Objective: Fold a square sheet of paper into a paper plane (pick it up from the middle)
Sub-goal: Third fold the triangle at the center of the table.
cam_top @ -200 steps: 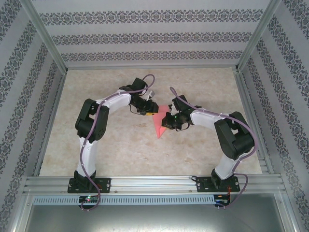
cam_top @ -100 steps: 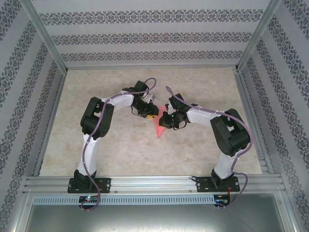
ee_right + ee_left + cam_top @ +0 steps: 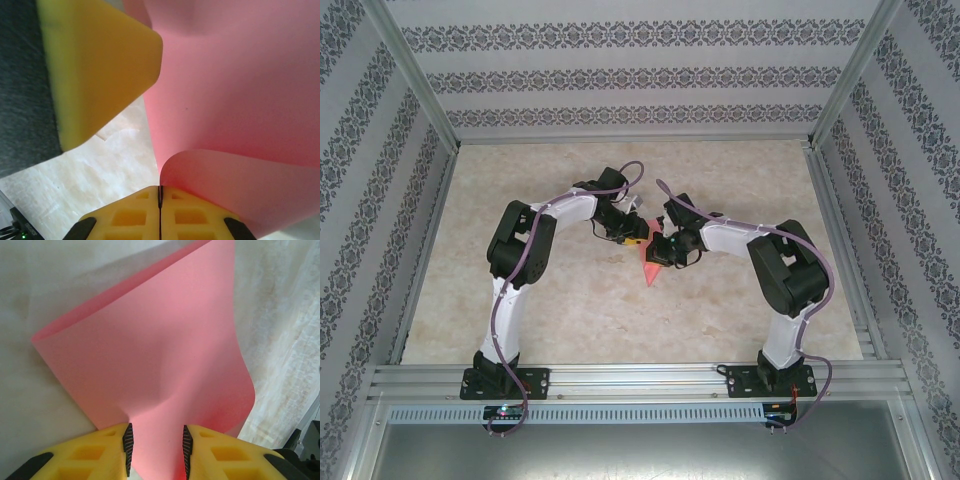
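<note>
The pink-red square sheet of paper [image 3: 649, 268] hangs curled between both grippers above the table's middle, its lower corner pointing toward the arm bases. My left gripper [image 3: 634, 237] is partly open. In the left wrist view the sheet [image 3: 160, 350] runs through the gap of the left gripper [image 3: 155, 432], reaches both pads and buckles at the left one. My right gripper [image 3: 658, 250] is shut. In the right wrist view a rolled edge of the sheet [image 3: 240, 90] comes out of the closed tips of the right gripper [image 3: 160, 189].
The marbled beige tabletop [image 3: 550, 300] stretches around the arms, fenced by aluminium rails [image 3: 620, 372] and patterned walls. One yellow finger of the left gripper [image 3: 100, 65] looms close at the upper left of the right wrist view.
The right gripper has drawn closer to the left one at the table's middle. The right arm swung left with the sheet, which now shows a narrower shape from above. The left jaws kept their gap.
</note>
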